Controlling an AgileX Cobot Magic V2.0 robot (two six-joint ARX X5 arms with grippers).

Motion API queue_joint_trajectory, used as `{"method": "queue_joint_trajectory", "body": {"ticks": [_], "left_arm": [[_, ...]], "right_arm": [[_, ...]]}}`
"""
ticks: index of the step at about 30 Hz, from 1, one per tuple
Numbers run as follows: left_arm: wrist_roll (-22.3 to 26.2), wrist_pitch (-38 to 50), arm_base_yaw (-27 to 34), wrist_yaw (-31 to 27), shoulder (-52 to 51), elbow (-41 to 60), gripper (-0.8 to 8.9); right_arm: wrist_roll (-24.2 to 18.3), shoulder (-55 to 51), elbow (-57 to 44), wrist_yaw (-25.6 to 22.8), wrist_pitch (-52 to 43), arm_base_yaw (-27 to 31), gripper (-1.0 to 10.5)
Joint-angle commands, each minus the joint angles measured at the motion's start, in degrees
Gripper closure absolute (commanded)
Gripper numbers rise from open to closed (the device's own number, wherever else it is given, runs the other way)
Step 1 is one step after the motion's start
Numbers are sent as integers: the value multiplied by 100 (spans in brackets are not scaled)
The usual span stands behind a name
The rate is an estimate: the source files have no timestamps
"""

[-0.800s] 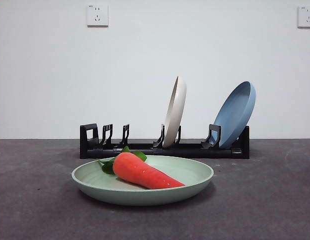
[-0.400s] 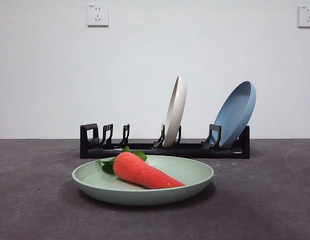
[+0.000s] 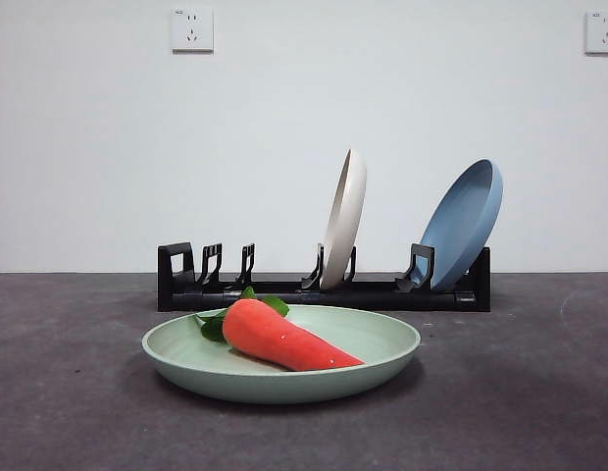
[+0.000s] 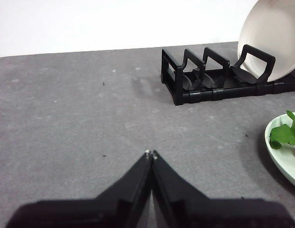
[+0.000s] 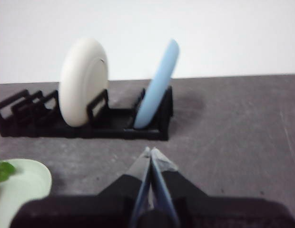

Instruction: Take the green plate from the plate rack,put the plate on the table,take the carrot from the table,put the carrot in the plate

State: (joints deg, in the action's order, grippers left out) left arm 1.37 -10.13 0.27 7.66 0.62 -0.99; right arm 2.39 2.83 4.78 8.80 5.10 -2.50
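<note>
the worktop (image 3: 539, 392) is a dark grey mottled surface carrying every item. the plate rack (image 3: 284, 290) stands along its far side, ahead of both end effectors. the rack holds a cream plate (image 3: 343, 218) upright near its middle and a blue plate (image 3: 463, 224) leaning at its end; the slots at the other end are unoccupied. the green plate (image 3: 382, 343) lies flat on the worktop in front of the rack, apart from it. the carrot (image 3: 284, 336) lies inside the green plate, leaves toward the rack, tip toward the near rim.

the left end effector (image 4: 151, 154) hovers over bare worktop, jaw tips pressed together, gripping nothing. the green plate's rim (image 4: 280, 152) is off to its side, well apart; the rack's unoccupied end (image 4: 195, 76) is ahead of it.

the right end effector (image 5: 150, 151) is likewise closed to a point and holds nothing. the blue plate (image 5: 159, 85) is straight ahead of it, the green plate (image 5: 24, 185) to its other side.
</note>
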Motion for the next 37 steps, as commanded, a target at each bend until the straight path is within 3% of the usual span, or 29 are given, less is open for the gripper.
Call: {"method": "queue_joint_trajectory", "body": {"ticks": [1, 13, 16, 37], "left_arm": [[-52, 20, 20, -4, -17, 79, 814], [-52, 20, 20, -4, -17, 79, 814], [-52, 20, 20, -4, -17, 79, 814], [-50, 20, 20, -4, -17, 79, 814]], "right_arm": [[105, -164, -214, -33, -9, 22, 946], [214, -278, -444, -15, 481, 20, 946], [516, -278, -444, -15, 476, 20, 946], [518, -278, -442, -31, 474, 20, 946]]}}
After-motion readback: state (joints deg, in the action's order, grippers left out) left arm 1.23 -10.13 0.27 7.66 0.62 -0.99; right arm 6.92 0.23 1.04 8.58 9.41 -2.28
